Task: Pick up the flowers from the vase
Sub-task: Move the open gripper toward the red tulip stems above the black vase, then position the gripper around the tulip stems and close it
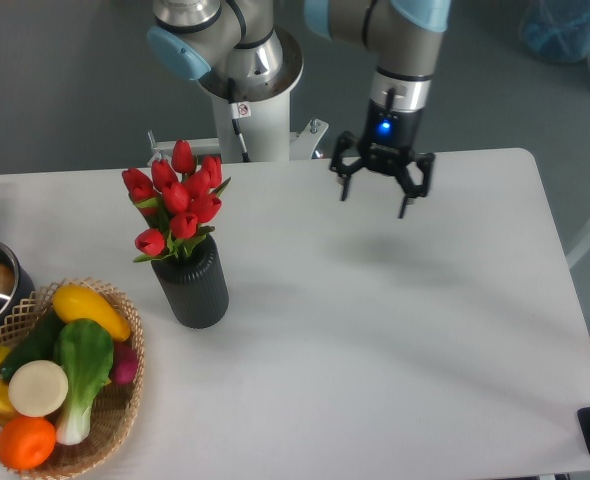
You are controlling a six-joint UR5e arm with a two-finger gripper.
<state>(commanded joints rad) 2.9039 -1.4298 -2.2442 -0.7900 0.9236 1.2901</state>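
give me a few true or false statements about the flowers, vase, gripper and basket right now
1. The flowers stand in the vase. True.
2. The gripper is shut on the flowers. False: it is open, empty, and well to their right.
3. The vase lies tipped over. False: it stands upright on the table.
4. The basket of toy vegetables sits at the vase's lower left. True.

Red tulip flowers [179, 197] with green leaves stand upright, bunched, in the mouth of the ribbed dark vase [192, 284], itself upright on the table's left half.
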